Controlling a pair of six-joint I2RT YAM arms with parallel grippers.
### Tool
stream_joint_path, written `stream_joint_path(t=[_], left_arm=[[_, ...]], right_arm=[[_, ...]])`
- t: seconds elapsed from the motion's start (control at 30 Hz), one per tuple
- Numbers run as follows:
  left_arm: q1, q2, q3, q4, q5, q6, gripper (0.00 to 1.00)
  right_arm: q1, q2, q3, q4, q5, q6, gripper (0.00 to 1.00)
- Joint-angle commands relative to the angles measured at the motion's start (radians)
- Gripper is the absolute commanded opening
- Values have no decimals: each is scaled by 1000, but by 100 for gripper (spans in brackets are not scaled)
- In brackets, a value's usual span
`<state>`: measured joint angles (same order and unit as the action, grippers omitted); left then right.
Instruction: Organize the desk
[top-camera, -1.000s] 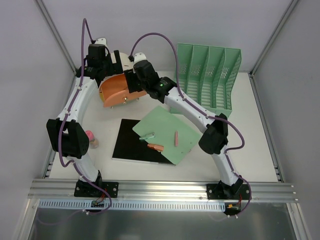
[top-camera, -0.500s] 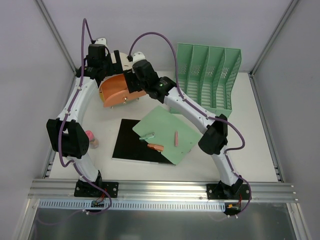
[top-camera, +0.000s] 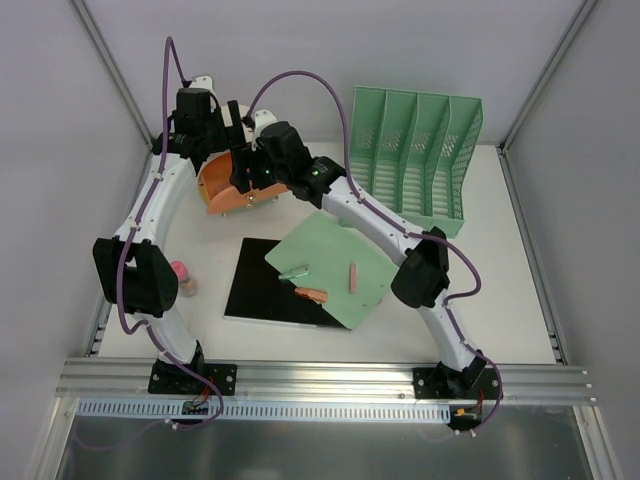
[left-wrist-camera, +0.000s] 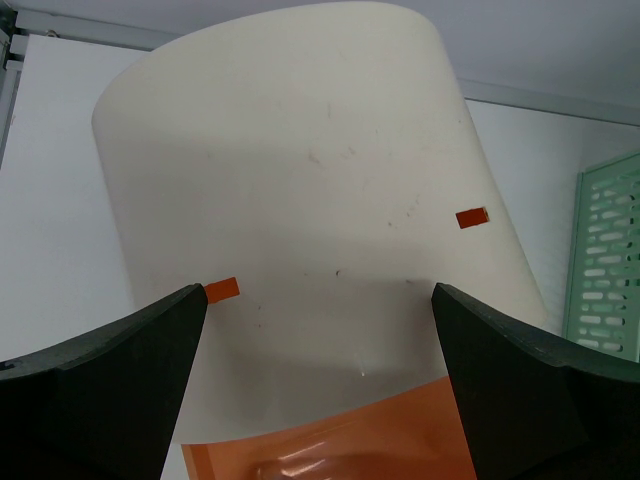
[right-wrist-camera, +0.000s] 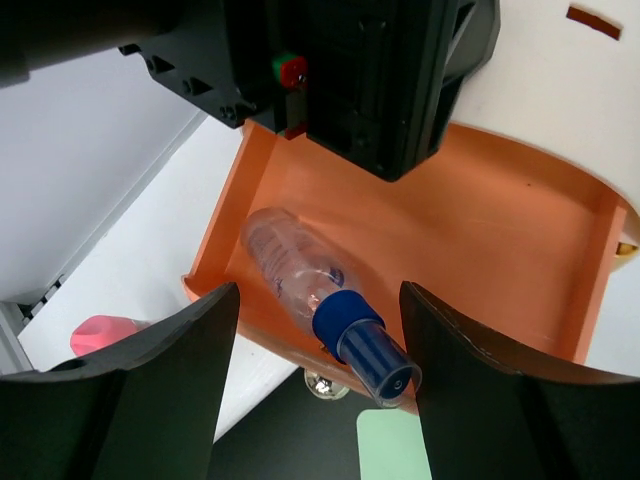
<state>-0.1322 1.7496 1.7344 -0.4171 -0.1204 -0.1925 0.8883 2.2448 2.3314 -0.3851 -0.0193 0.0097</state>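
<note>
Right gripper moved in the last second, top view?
Yes. The right gripper has shifted left, further from the green rack, and now sits over the orange drawer.

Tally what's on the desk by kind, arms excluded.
Sheets: 2, green sheet, black sheet
Organisers: 2, green file rack, cream organiser with orange drawer
Small items on the green sheet: 3, grey-green piece, orange pen, pink stick
Bottles: 1, clear bottle in the drawer
Pink object: 1
Total: 9
</note>
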Motion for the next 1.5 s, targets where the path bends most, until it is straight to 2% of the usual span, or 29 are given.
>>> stream_joint_path(t=[0.0, 0.07, 0.27, 0.4, 0.63, 0.9, 1.17, 1.3, 1.47], left_arm=[[-10, -27, -16, -34, -10, 27, 99], [-10, -27, -16, -35, -10, 28, 99], [-10, -27, -16, -34, -9, 27, 99], [-9, -27, -18, -34, -12, 30, 99], [-10, -22, -19, -34, -15, 30, 98], [-10, -19, -22, -34, -18, 30, 99], [-10, -22, -21, -34, -21, 30, 99], [-10, -21, -22, -35, -22, 30, 99], [-12, -21, -22, -32, -22, 27, 98]], right_arm=[[9, 16, 17, 65, -68, 46, 70], [9, 15, 14, 46, -45, 35, 70], [11, -22, -18, 18, 155, -51, 71], [12, -51, -30, 32, 188, -119, 76], [21, -186, -162, 166, 235, -177, 76], [40, -307, -182, 184, 271, -214, 76], [90, -455, -458, 216, 282, -137, 76], [127, -524, -671, 365, 303, -102, 75], [161, -527, -829, 527, 338, -96, 76]])
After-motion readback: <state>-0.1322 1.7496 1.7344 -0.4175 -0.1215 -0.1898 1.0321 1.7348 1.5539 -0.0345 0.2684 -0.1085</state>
